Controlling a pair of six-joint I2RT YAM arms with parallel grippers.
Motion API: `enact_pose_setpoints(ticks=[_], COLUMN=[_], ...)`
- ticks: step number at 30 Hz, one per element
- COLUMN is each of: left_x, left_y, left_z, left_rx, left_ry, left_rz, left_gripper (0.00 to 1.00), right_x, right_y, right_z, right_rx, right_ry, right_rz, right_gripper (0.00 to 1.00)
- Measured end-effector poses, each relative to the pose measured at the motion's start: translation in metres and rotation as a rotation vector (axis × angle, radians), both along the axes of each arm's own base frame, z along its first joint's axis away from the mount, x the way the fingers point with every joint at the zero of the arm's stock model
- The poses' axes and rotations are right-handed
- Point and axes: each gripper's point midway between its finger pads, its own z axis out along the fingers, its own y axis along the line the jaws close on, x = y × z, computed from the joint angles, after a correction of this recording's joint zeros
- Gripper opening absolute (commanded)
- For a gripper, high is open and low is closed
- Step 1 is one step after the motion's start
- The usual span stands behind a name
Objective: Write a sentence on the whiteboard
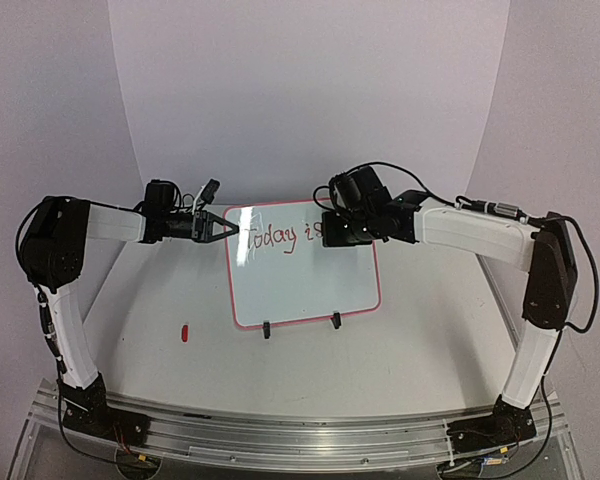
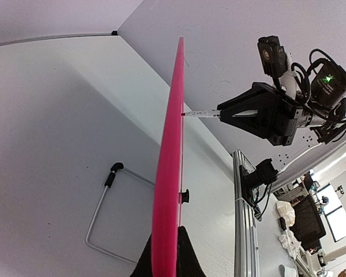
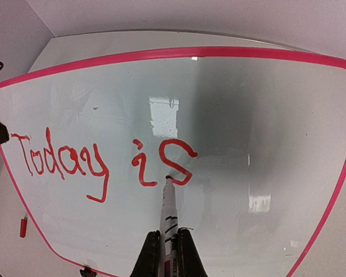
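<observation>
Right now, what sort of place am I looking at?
Probably a robotics lab test cell: a white table walled by plain white backdrop panels, an aluminium mounting rail along its near edge, and a cluttered room with windows beyond.

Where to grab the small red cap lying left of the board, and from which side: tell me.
Across its narrow middle, from straight above, probably. The cap lies flat on the table, lengthwise nearly front to back, so close on its left and right sides.

A robotics lab: white backdrop walls [image 1: 310,100], aluminium mounting rail [image 1: 300,432], cluttered workspace [image 2: 294,224] beyond
</observation>
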Motion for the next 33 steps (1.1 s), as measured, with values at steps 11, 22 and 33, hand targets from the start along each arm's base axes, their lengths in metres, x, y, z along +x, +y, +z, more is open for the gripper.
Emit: enact_pose_setpoints(ticks=[11, 22, 33], left_x=[0.000, -0.001, -0.001], left_y=[0.000, 0.000, -0.001], left_z=[0.001, 0.002, 0.002], left_rx=[-0.002, -0.005, -0.005], left_ry=[-0.004, -0.010, -0.009], left_rz=[-0.002, -0.006, -0.007], left_gripper=[0.00, 0.00, 0.00], right_x=[-0.004, -0.031, -0.052], right_y=[0.000, 0.001, 0.026], right_z=[0.000, 0.026, 0.046], right_rx=[0.010, 0.129, 0.227], right_ry=[0.006, 0.004, -0.005], right_rz=[0.020, 0.115, 0.253], right_gripper=[0.00, 0.00, 0.00])
